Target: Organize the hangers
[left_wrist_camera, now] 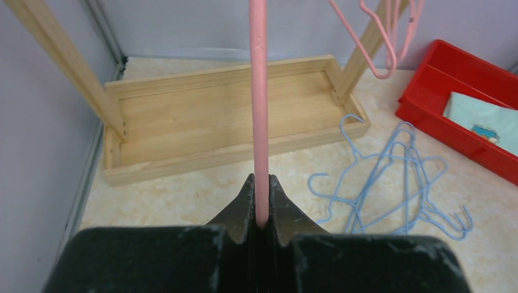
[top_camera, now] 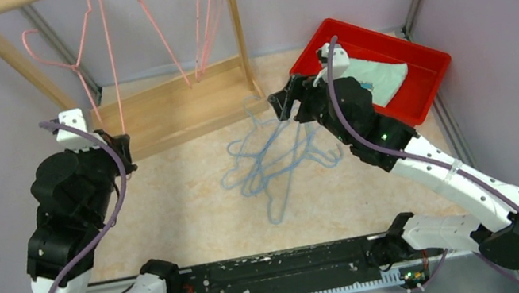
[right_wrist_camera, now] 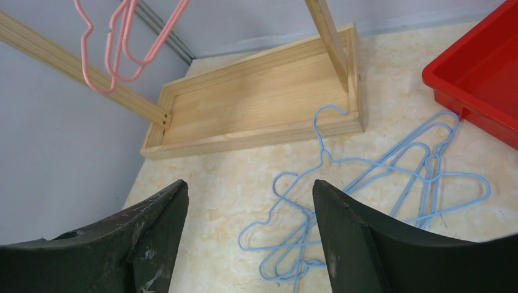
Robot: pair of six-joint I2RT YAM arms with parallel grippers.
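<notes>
Nearest to you, the blue hangers are a tangled heap flat on the table, dead centre of the overhead view. I can't count them, the wires overlap too much. Just past the heap's upper right edge, your right gripper is spread wide with nothing in it. In its wrist view the heap sits below and a bit right of the gap. That arm is clearly the closer one to the blues.

Over at middle left of the overhead view, your left gripper is clamped tight on a pink hanger. In the wrist view the wire runs straight up out of the jaws and off the top edge. So its long axis runs front to back, with the hook well above the grip.

I reckon the next move all comes down to hook versus rail. In the overhead view the hook pokes out to the upper left, across the slanted post of the wooden rack. The top rail is clipped by the frame, so you can't tell if the hook is on it, beside it or short of it.

Further back, more pink hangers dangle inside the rack, their hooks cut off too. The red bin at the upper right has something pale in it. Can't make out what.
</notes>
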